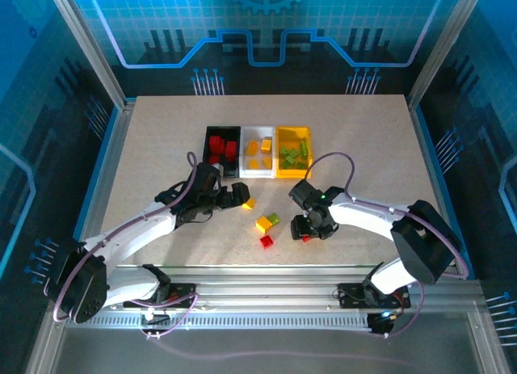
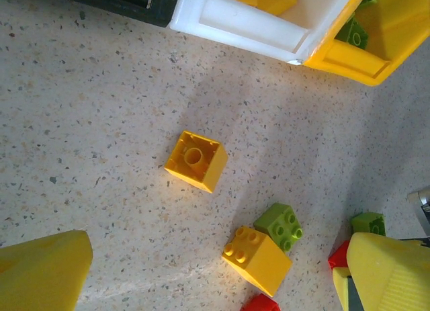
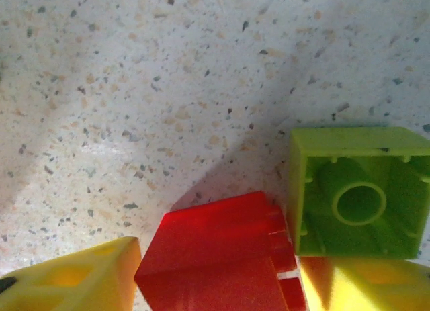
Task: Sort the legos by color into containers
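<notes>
The black bin (image 1: 215,135), white bin (image 1: 246,169) and yellow-orange bin (image 1: 292,133) stand joined in a row, holding red, yellow and green legos in that order. My left gripper (image 1: 240,196) (image 2: 218,244) is open above the table. An upside-down yellow lego (image 2: 195,160) lies ahead of it. A yellow lego (image 2: 257,257), a green lego (image 2: 279,225) and a red lego (image 2: 261,303) lie close together. My right gripper (image 1: 309,231) (image 3: 218,274) is closing on a red lego (image 3: 215,257) down at the table. An upside-down green lego (image 3: 359,190) touches its right side.
The white bin's corner (image 2: 242,29) and the yellow-orange bin's corner (image 2: 349,59) show at the top of the left wrist view. The two grippers are near each other in the table's middle. Bare table (image 1: 161,148) spreads left and right of the bins.
</notes>
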You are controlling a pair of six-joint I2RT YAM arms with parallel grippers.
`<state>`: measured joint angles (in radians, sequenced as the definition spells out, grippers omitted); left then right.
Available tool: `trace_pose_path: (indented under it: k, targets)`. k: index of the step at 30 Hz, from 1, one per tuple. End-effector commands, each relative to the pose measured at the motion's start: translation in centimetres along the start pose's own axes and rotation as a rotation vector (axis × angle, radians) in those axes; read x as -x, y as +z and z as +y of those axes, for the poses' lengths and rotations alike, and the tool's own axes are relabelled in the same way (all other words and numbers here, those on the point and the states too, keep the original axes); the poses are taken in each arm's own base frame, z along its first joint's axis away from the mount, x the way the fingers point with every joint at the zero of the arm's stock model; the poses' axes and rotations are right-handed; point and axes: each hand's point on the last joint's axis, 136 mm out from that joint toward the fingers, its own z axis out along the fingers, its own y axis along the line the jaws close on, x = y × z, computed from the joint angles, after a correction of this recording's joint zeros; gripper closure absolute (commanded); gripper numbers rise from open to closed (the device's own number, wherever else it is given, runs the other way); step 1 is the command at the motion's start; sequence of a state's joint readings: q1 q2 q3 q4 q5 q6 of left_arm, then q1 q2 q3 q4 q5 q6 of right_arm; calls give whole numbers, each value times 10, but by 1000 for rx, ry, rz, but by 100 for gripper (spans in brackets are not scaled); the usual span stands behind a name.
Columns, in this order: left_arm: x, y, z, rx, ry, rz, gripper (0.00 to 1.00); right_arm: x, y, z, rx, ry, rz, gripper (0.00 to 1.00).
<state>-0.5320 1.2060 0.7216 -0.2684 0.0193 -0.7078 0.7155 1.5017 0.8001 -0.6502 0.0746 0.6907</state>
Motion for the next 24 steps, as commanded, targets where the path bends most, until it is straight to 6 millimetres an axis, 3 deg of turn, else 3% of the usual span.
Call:
trace_pose_path:
  k: [1,5,10,14,18,21,24]
  targets:
    - [0,-5,8,26,-10,-9,1,9,-3,6,-10,-13,-32,42]
    - [2,-6,11,38,-13,-18,1,11,-11,8,2,-29,-50,50]
    - [6,-11,14,43,-22,-41,1,18,-39,11,23,-67,-107,55]
    - [10,-19,16,41,-31,-64,1,47,-85,26,71,-100,-224,56]
    - [16,-33,24,62,-48,-104,1,90,-123,46,131,-117,-332,56]
    - [23,-50,33,82,-53,-157,1,125,-140,75,184,-142,-386,56]
    - [27,-66,42,114,-35,-205,1,162,-146,110,243,-167,-411,56]
